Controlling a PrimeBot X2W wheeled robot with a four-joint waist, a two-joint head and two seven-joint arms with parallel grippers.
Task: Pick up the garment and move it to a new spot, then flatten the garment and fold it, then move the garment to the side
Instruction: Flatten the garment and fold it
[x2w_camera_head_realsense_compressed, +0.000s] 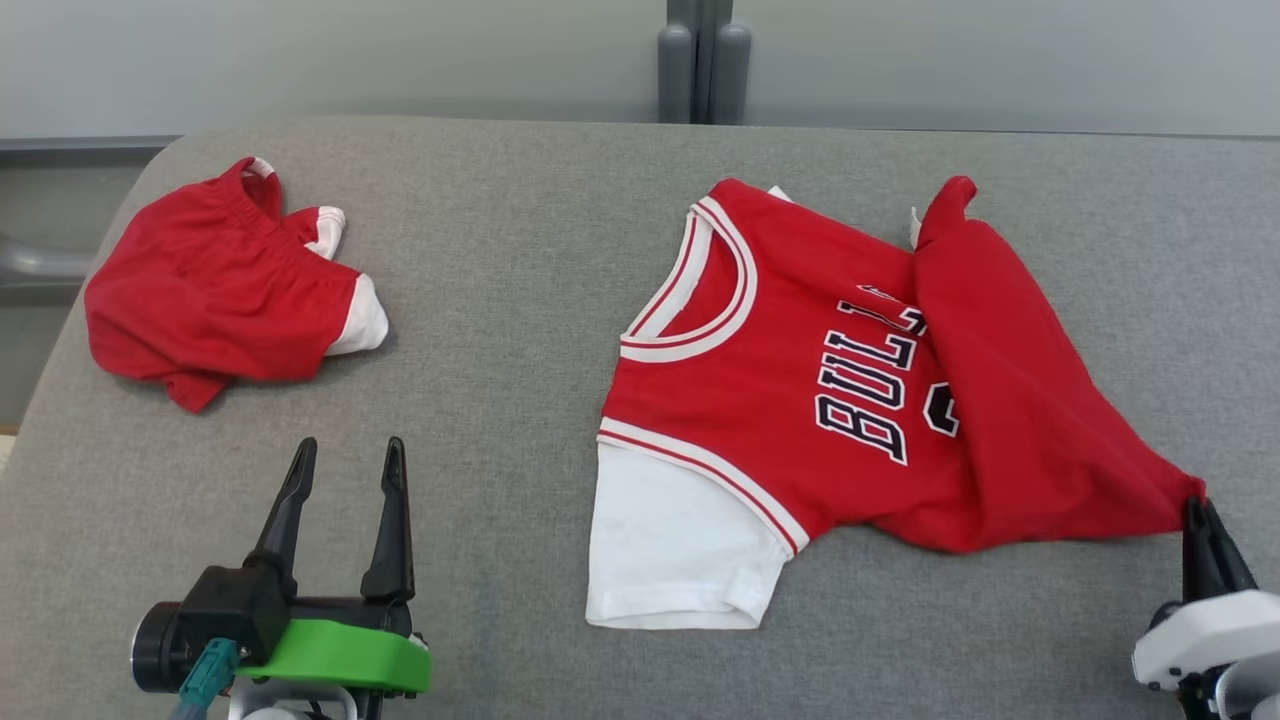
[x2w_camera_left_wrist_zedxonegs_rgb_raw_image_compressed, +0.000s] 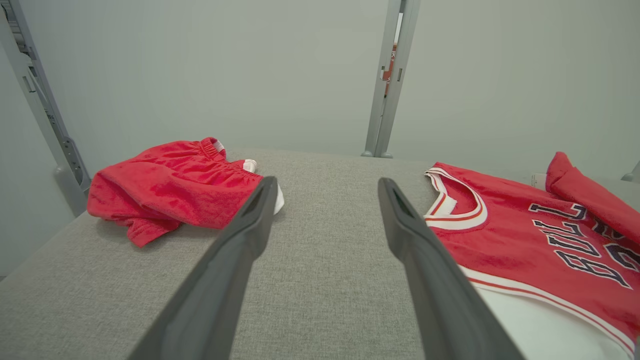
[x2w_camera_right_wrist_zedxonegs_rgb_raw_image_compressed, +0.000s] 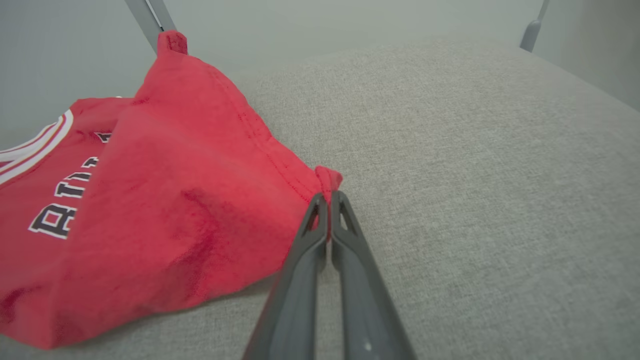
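Jersey (x2w_camera_head_realsense_compressed: 780, 400) is laid on the grey table (x2w_camera_head_realsense_compressed: 520, 300), one corner pinched by the closed right gripper (x2w_camera_right_wrist_zedxonegs_rgb_raw_image_compressed: 329, 196), seen closest from its wrist; shorts (x2w_camera_left_wrist_zedxonegs_rgb_raw_image_compressed: 170, 192) are seen beyond the spread left gripper (x2w_camera_left_wrist_zedxonegs_rgb_raw_image_compressed: 327, 181).

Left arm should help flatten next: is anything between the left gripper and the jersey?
Nothing visible: bare grey surface separates the left gripper from the jersey; the red shorts lie to its left.

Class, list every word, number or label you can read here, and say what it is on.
"BULL": on the jersey chest; the rest lies under a folded-over flap.
Character beside it: mostly covered, unreadable.
White tag on the jersey: too small to read.
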